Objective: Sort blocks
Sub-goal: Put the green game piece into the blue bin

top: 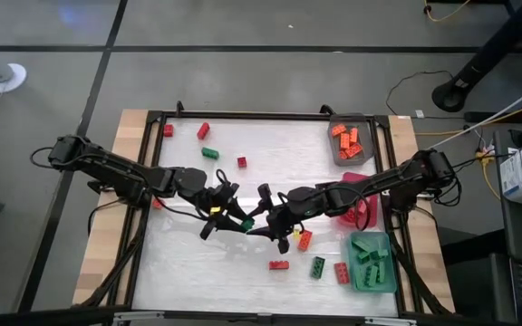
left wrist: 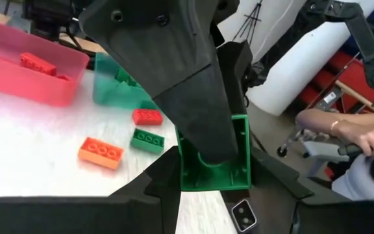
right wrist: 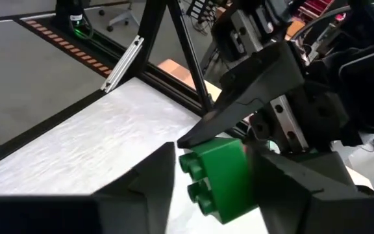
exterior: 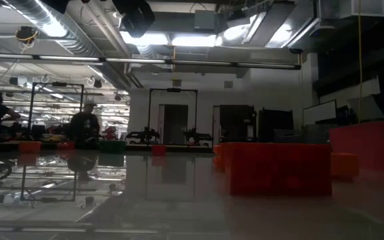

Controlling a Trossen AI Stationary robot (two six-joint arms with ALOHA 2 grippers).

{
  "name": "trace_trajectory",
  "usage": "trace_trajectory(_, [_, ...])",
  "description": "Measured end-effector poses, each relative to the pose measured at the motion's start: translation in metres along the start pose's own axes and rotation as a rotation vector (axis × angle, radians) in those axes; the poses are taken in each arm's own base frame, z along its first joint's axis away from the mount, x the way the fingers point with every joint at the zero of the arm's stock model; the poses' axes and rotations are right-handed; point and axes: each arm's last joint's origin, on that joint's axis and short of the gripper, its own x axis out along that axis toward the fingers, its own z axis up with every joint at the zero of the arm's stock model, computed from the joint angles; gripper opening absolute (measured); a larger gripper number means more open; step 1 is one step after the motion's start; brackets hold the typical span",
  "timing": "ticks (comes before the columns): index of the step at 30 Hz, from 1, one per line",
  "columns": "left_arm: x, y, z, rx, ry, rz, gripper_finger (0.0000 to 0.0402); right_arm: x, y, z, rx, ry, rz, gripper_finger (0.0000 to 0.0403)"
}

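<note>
— Where is that green block (left wrist: 214, 156) sitting right now?

— It is hanging over the middle of the desk (top: 198, 263), caught between the two arms. The left tool (top: 234, 215) is pinching it, its fingers (left wrist: 174, 84) pressing on the block from both sides.

— And the right tool (top: 263, 217)?

— It is meeting the left one at the same block (right wrist: 218, 175). Its fingers are standing on either side of the green block, part way open, but I cannot tell whether they are actually gripping it.

— What about the other blocks?

— Loose ones are lying all around. A red one (top: 279, 264), a green one (top: 317, 266) and another red one (top: 341, 273) are sitting near the front edge, an orange one (top: 304, 239) is lying just beside the right tool, and a few more (top: 203, 130) are scattered toward the far left corner.

— Anything sorted?

— Orange blocks are lying in the grey tray (top: 338, 152) at the far right, green ones in the teal tray (top: 370, 281) at the near right, and the pink tray (top: 362, 215) is sitting between them, partly under the right arm.
</note>
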Motion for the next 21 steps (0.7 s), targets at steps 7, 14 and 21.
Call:
trace_trajectory(7, [-0.0001, 0.0007, -0.0015, 0.014, 0.015, 0.0, 0.0133, -0.0001, 0.001, -0.0013, -0.019, 0.021, -0.001, 0.011])
trace_trajectory(14, [0.0002, -0.0004, -0.002, -0.001, 0.015, 0.002, 0.0136, -0.0001, 0.0013, -0.002, -0.008, 0.029, -0.001, 0.0124])
trace_trajectory(21, [-0.0007, 0.0023, -0.0032, 0.01, 0.034, 0.023, 0.0194, -0.0002, 0.0031, -0.0056, 0.024, 0.061, 0.015, 0.0113])
